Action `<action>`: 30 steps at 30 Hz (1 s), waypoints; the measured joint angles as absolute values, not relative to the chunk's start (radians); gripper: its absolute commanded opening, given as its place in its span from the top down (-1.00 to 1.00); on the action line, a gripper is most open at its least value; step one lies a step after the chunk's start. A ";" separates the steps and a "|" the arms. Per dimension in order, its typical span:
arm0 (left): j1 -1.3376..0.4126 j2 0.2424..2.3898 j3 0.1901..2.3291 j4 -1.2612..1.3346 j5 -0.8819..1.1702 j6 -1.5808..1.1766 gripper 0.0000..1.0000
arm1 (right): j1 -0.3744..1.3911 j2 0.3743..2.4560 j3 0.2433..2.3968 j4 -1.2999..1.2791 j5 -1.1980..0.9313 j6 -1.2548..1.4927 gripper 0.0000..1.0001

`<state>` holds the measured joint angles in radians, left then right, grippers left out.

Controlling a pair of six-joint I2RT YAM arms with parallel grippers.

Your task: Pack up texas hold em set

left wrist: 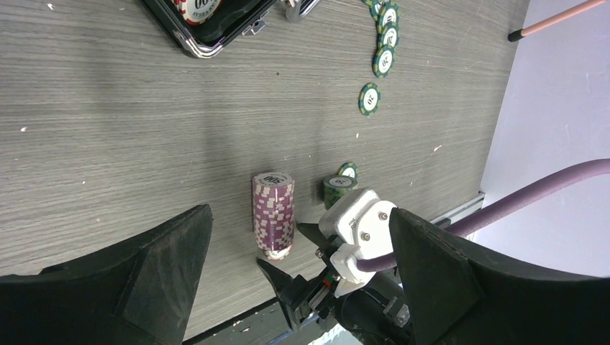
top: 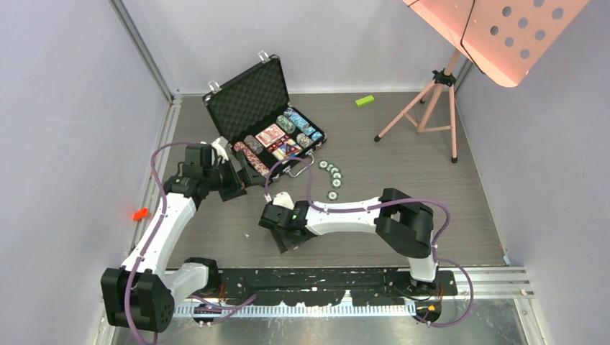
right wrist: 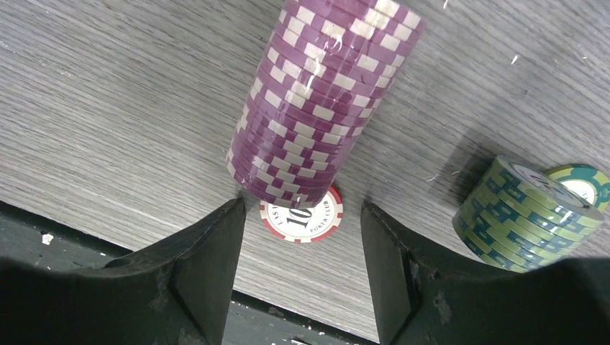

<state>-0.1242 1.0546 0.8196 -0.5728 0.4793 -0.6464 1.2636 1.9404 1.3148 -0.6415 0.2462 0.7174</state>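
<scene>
While purple chip stack [right wrist: 324,108] stands just off its tips, right pincer [right wrist: 302,208] half-open, empty; left pincer [left wrist: 298,212] wide, empty.

A red-and-white striped round poker chip [right wrist: 302,215], lying flat, shows "10" of a partly covered number in its white centre. "POKER CLUB" curves along the lower edge of that centre. Letters on the left edge begin "LAS"; the rest is covered.

In the left wrist view, the end face of a tall stack of purple-and-white checked poker chips [left wrist: 273,215] reads "500", seen upside down. A red-rimmed white chip [left wrist: 203,6] inside the open black case [left wrist: 216,49] shows two zeros of a number cut off by the frame edge. The loose green-and-white chips [left wrist: 370,98] bear numerals too small to read. Nothing is legible from overhead.
</scene>
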 measured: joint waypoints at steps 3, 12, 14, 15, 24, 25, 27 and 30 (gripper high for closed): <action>-0.124 1.055 0.820 -0.573 0.481 -0.646 -0.94 | 1.261 1.935 1.306 -0.633 0.243 0.717 -0.25; -0.124 1.058 0.820 -0.573 0.490 -0.646 -0.93 | 1.257 1.929 1.299 -0.622 0.245 0.717 0.01; -0.124 1.058 0.820 -0.573 0.491 -0.646 -0.93 | 1.256 1.930 1.301 -0.624 0.245 0.717 0.05; -0.124 1.058 0.820 -0.573 0.491 -0.646 -0.93 | 1.256 1.931 1.303 -0.626 0.245 0.717 0.07; -0.124 1.062 0.820 -0.567 0.500 -0.647 -0.92 | 1.256 1.928 1.303 -0.629 0.245 0.721 0.08; -0.124 1.063 0.820 -0.566 0.502 -0.647 -0.92 | 1.256 1.927 1.303 -0.630 0.245 0.721 0.08; -0.124 1.063 0.820 -0.564 0.509 -0.647 -0.92 | 1.256 1.921 1.299 -0.634 0.248 0.721 0.08; -0.124 1.064 0.819 -0.558 0.519 -0.648 -0.91 | 1.255 1.908 1.296 -0.658 0.253 0.721 0.08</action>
